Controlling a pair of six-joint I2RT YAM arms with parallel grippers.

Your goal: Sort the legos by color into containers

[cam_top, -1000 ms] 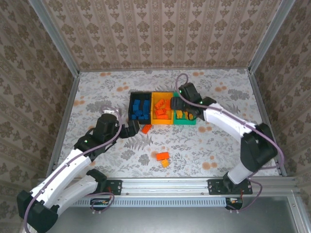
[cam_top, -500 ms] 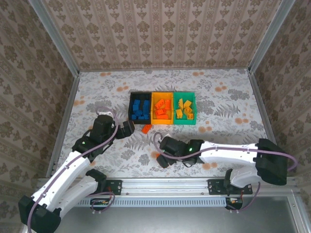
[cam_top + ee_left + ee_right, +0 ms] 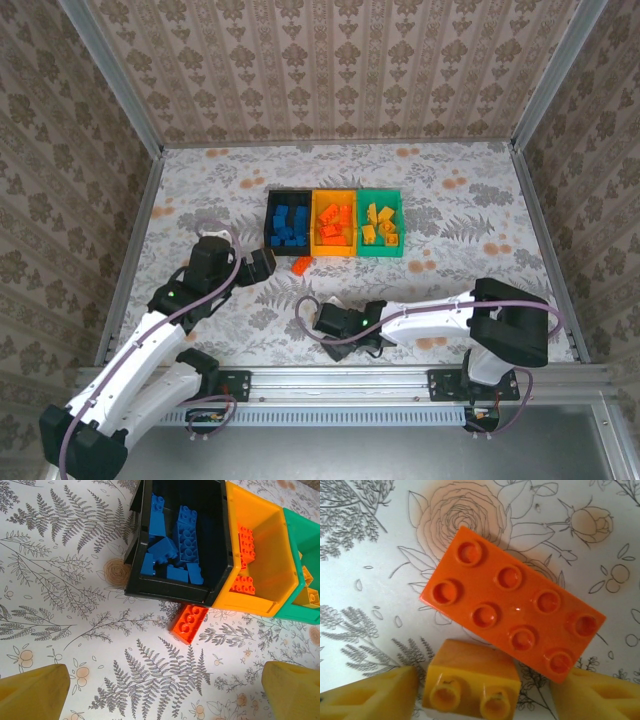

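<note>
The containers stand in a row: a black bin (image 3: 288, 222) (image 3: 175, 587) of blue legos (image 3: 175, 545), a yellow-orange bin (image 3: 334, 222) (image 3: 272, 560) with red-orange legos, and a green bin (image 3: 380, 222) (image 3: 300, 535) with yellow ones. A red-orange brick (image 3: 300, 265) (image 3: 189, 623) lies on the table at the bins' near edge. My left gripper (image 3: 262, 266) (image 3: 165, 695) hovers open just short of it. My right gripper (image 3: 342, 332) (image 3: 482, 700) is low over a small yellow-orange brick (image 3: 470, 682), open, one finger on each side. A red-orange two-by-four brick (image 3: 512, 610) lies right beside it.
The floral-patterned table (image 3: 450, 250) is fenced by papered walls and a metal rail (image 3: 340, 378) along the near edge. The right arm's forearm (image 3: 430, 312) lies low across the near table.
The right arm swung from over the green bin down to the two bricks near the front edge, and its jaws have narrowed. The left arm has barely shifted.
</note>
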